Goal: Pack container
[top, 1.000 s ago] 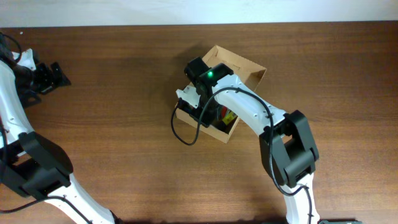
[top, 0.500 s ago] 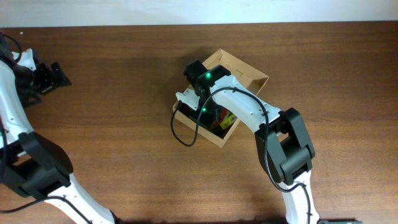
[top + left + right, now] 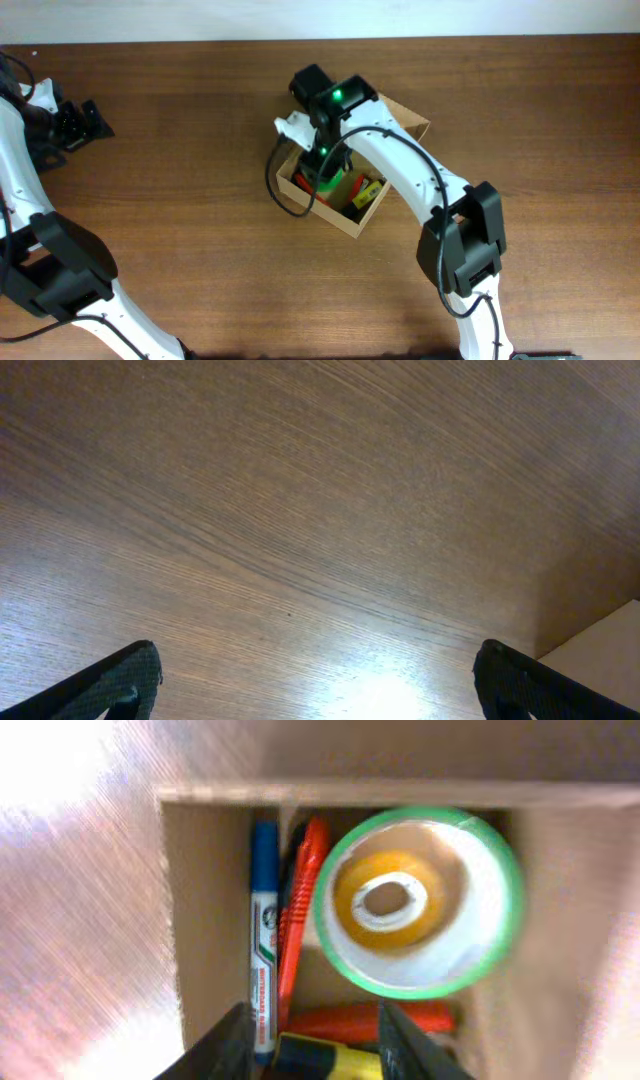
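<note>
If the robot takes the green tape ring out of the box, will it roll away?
Probably only if set on its edge: the green tape ring is round. Lying flat, as it does now in the box, it should stay put. It looks stiff and likely light, since its middle is mostly hollow, though a smaller yellow roll seems to sit inside.
</note>
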